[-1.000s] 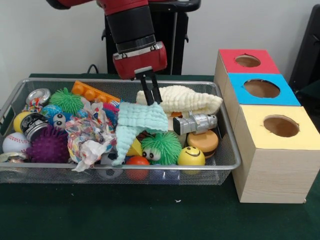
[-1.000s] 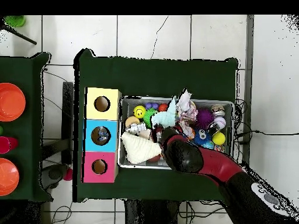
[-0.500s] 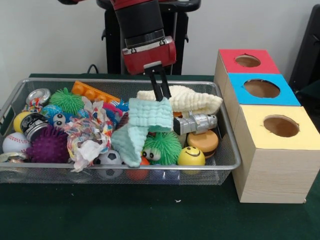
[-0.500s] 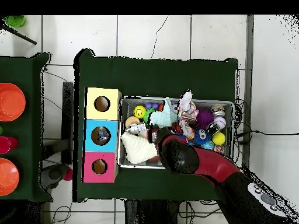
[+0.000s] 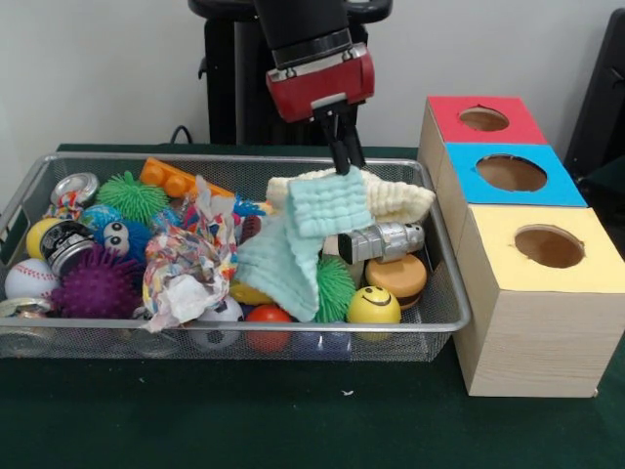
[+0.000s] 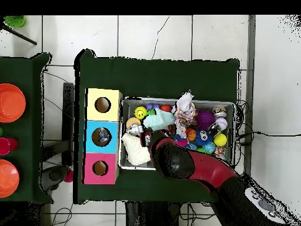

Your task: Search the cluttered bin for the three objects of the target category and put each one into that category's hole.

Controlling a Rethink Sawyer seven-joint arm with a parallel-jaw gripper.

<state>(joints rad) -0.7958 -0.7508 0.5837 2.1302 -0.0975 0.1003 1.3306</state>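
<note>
The silver wire-mesh bin (image 5: 234, 330) sits on the green table, full of toys. No clear plastic bottle shows in either view. My gripper (image 5: 345, 156) hangs above the bin's back right part, shut on a corner of a mint-green cloth (image 5: 303, 239) that dangles over the toys. The blue-faced box with its round hole (image 5: 511, 173) stands to the right of the bin, between the red and yellow boxes. In the overhead view the arm (image 6: 176, 162) covers the gripper, the cloth (image 6: 157, 120) lies near the bin's box-side end, and the blue box (image 6: 101, 137) is left of the bin (image 6: 176, 99).
A red-faced box (image 5: 483, 119) and a yellow-faced box (image 5: 550, 246) flank the blue one. In the bin lie a cream cloth (image 5: 391, 195), a patterned rag (image 5: 190, 259), a purple spiky ball (image 5: 93, 286), a smiley ball (image 5: 373, 305), a silver toy (image 5: 381, 241) and metal cans (image 5: 73, 188).
My gripper has risen and moved toward the boxes, carrying the mint-green cloth up off the toys. The green furry toy under it is now partly covered by the hanging cloth.
</note>
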